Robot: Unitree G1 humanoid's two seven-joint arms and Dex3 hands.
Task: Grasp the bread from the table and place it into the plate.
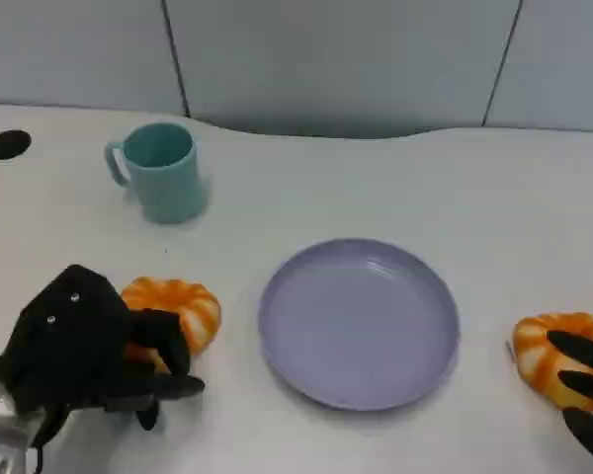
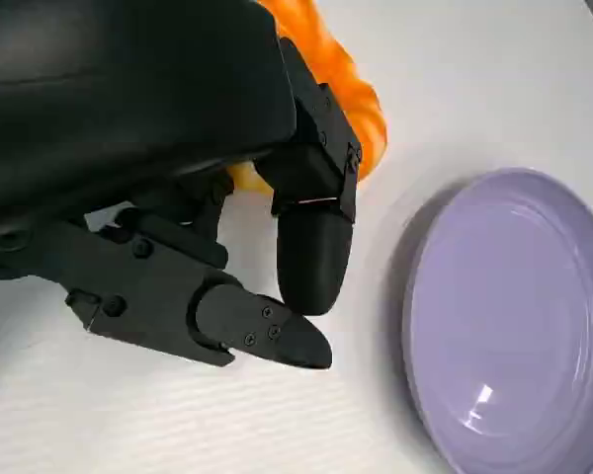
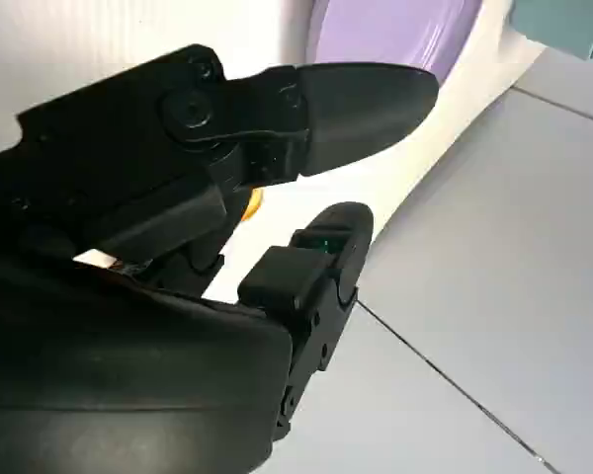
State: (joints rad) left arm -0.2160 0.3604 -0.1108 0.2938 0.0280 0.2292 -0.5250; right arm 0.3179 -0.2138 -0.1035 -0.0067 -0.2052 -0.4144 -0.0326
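Note:
Two orange ridged bread rolls lie on the white table. The left bread [image 1: 183, 304] sits left of the lavender plate [image 1: 361, 321], and my left hand [image 1: 84, 346] is over its near left side, fingers nearly closed and reaching across it. The left wrist view has this bread [image 2: 341, 84] behind the fingers [image 2: 311, 257] of my left hand [image 2: 227, 197], beside the plate [image 2: 514, 316]. The right bread [image 1: 546, 348] lies right of the plate, with the spread fingers of my right hand [image 1: 588, 385] over its near right edge. In the right wrist view a sliver of bread [image 3: 251, 202] peeks out between the parted fingers of my right hand [image 3: 227, 227].
A teal mug [image 1: 163, 170] stands at the back left, well behind the left bread. A black round hole [image 1: 8, 144] sits in the table's far left. The table's curved far edge runs behind the plate, and a grey panelled wall lies beyond.

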